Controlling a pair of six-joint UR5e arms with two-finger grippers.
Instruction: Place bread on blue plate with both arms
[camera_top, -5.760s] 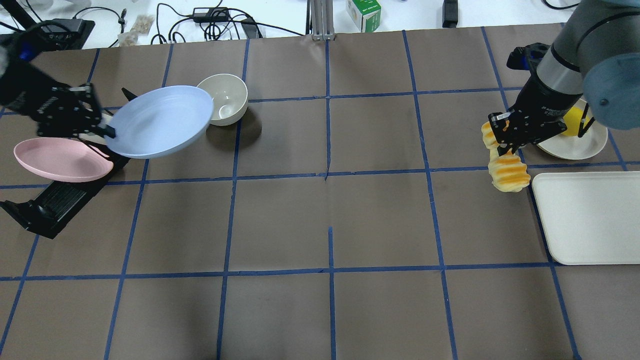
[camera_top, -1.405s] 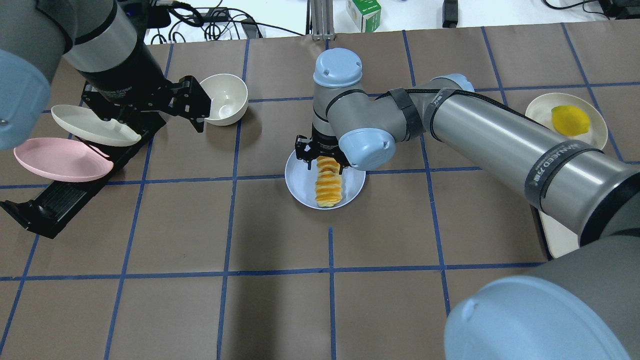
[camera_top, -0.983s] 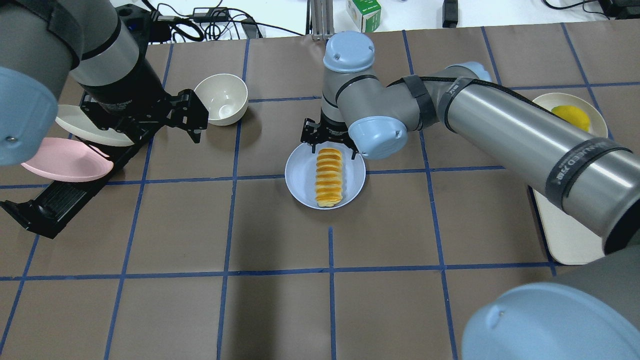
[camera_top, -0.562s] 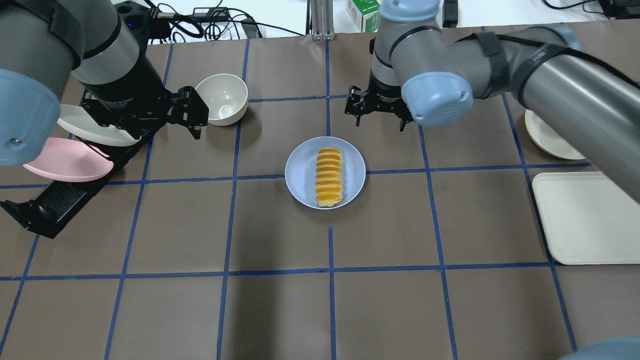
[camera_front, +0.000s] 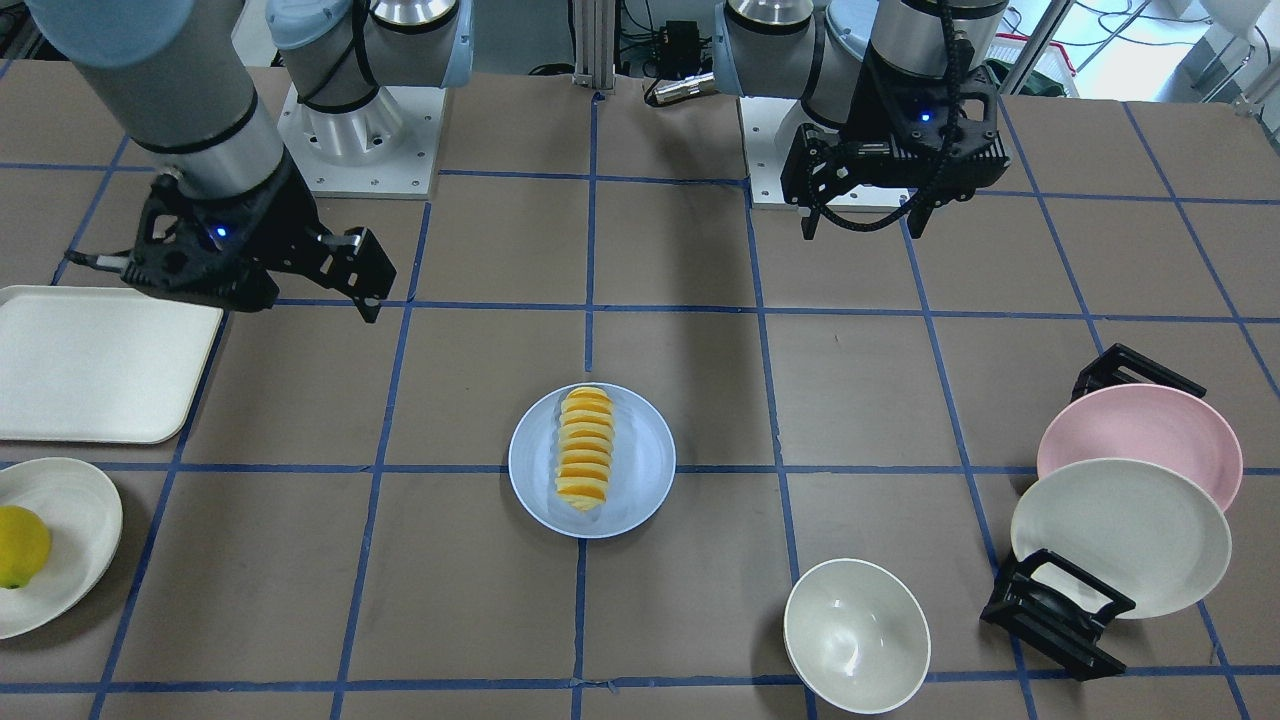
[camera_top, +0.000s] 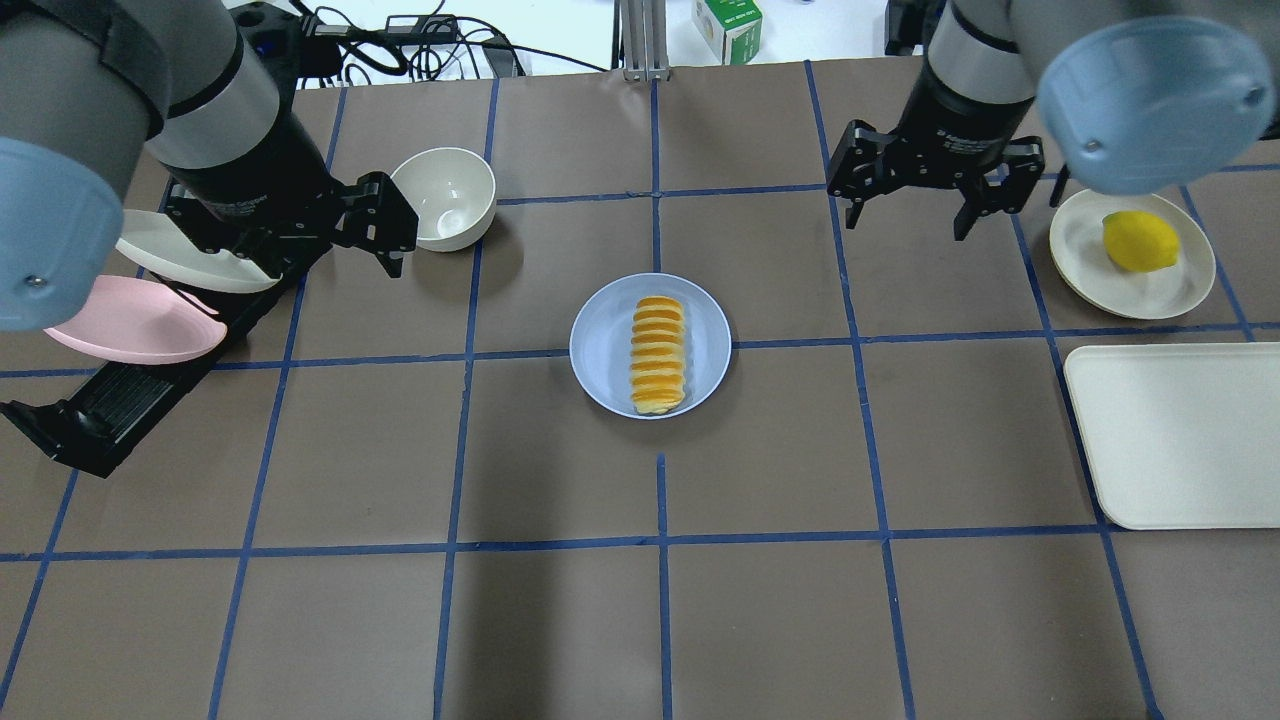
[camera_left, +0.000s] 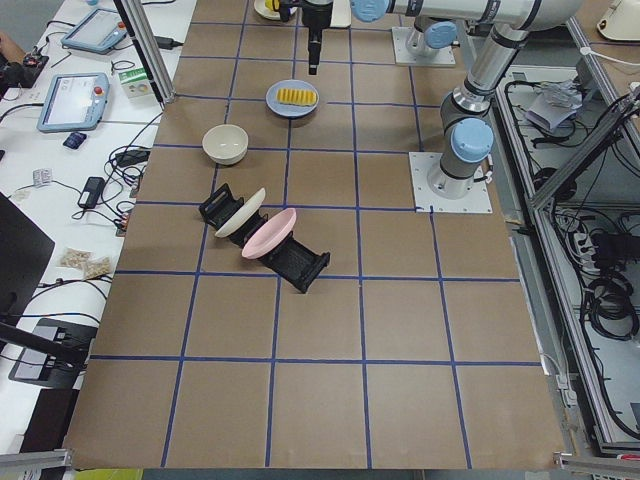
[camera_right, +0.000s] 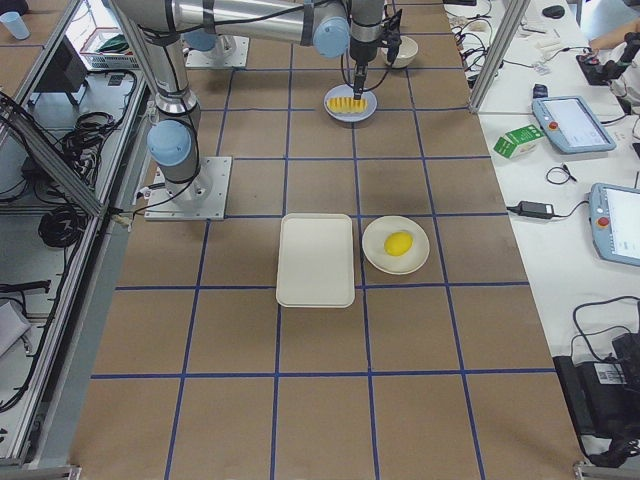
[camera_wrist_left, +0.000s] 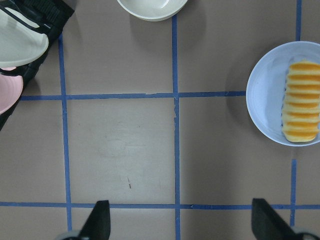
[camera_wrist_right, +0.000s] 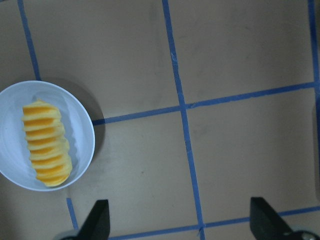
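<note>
The bread (camera_top: 659, 352) lies lengthwise on the blue plate (camera_top: 600, 345) at the table's middle, and nothing holds it. Both also show in the front view, the bread (camera_front: 585, 448) on the plate (camera_front: 640, 475). My left gripper (camera_top: 390, 225) is open and empty, high up and left of the plate, near the bowl. My right gripper (camera_top: 908, 220) is open and empty, high up and to the plate's back right. In the left wrist view the open gripper (camera_wrist_left: 180, 225) frames bare table with the bread (camera_wrist_left: 301, 101) at the right. The right wrist view shows the bread (camera_wrist_right: 46, 143) at the left.
A cream bowl (camera_top: 445, 200) stands back left of the plate. A black rack (camera_top: 110, 400) at the far left holds a pink plate (camera_top: 130, 320) and a cream plate (camera_top: 190, 255). A lemon (camera_top: 1140, 240) on a cream plate and a cream tray (camera_top: 1180, 430) are at the right.
My right gripper has let go of the bread on the blue plate, then risen and swung back to the right. My left arm has barely moved over the last second.
</note>
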